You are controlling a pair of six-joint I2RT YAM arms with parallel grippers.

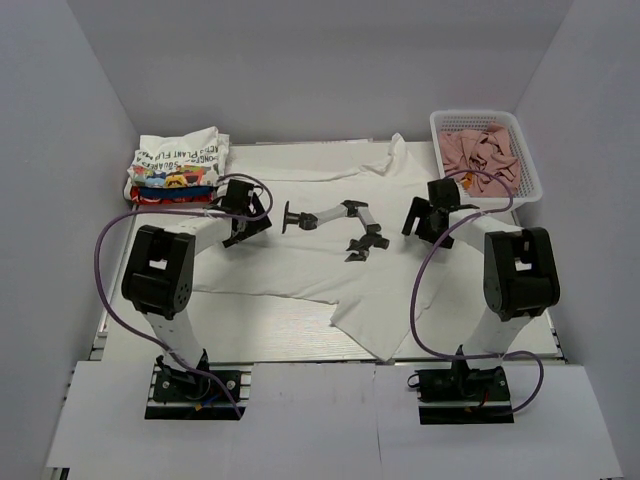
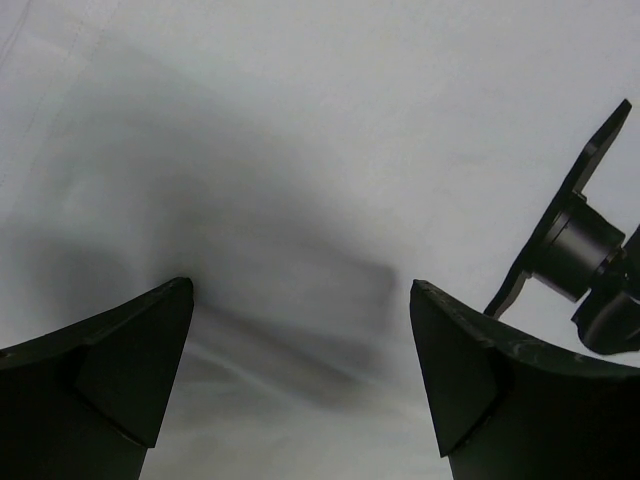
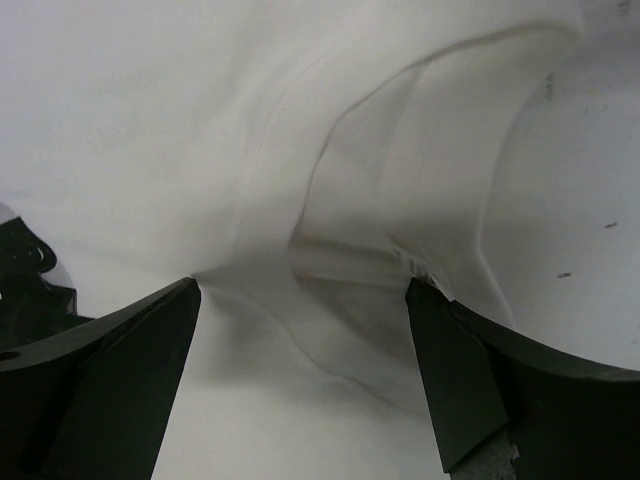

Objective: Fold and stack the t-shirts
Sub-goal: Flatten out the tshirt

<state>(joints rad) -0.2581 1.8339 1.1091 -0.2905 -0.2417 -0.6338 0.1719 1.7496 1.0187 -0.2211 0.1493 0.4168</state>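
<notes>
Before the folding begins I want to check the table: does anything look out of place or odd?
No. A small black-and-white robot arm is printed on the middle of the spread white t-shirt. It is part of the t-shirt, and it would not get in the way of a fold.

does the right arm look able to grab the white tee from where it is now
Probably yes: its fingers stand open just above a rumpled fold of the white tee, with nothing between them and the cloth. The basket sits off to the side.
</notes>
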